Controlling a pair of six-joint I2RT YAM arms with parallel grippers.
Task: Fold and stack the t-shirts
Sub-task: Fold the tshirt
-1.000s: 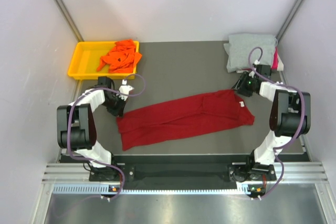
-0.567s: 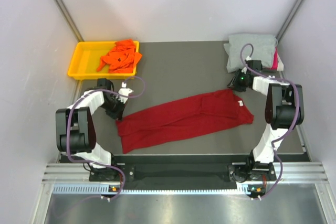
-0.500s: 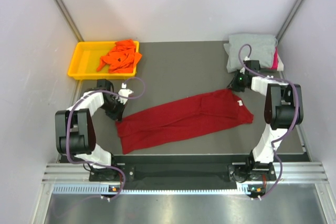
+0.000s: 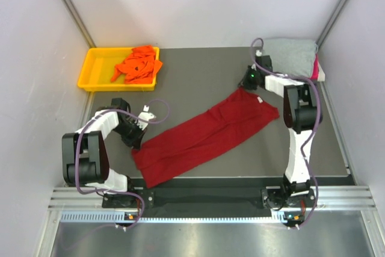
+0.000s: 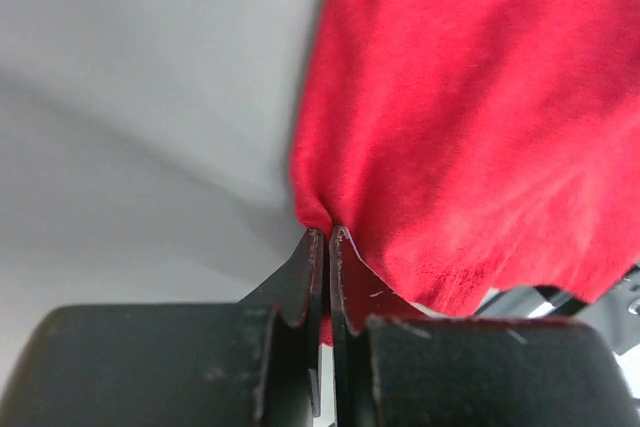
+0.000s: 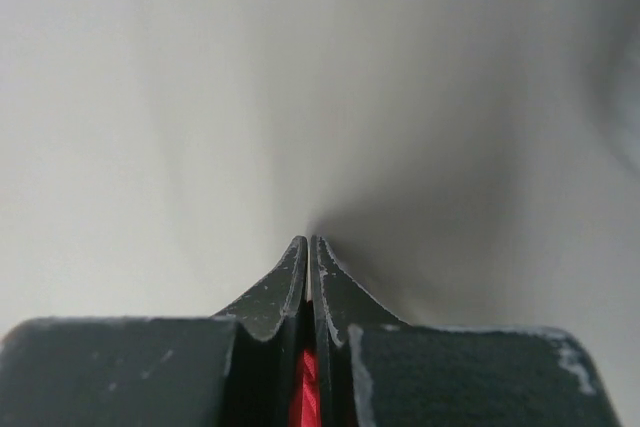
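Right gripper (image 4: 245,86) has shifted a little left and toward the far side, pulling dark red shirt (image 4: 207,132) diagonal across table (image 4: 198,79) centre. Right gripper and left gripper (image 4: 136,139) each clamped tight on opposite shirt ends. Keep cloth taut; move both ends together.

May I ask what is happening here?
Both arms are working the dark red t-shirt: the left gripper pinches its near-left end, the right gripper its far-right end, the cloth lying diagonally across the table. The orange t-shirt sits unfolded in the yellow tray; the grey t-shirt lies at the far right corner.
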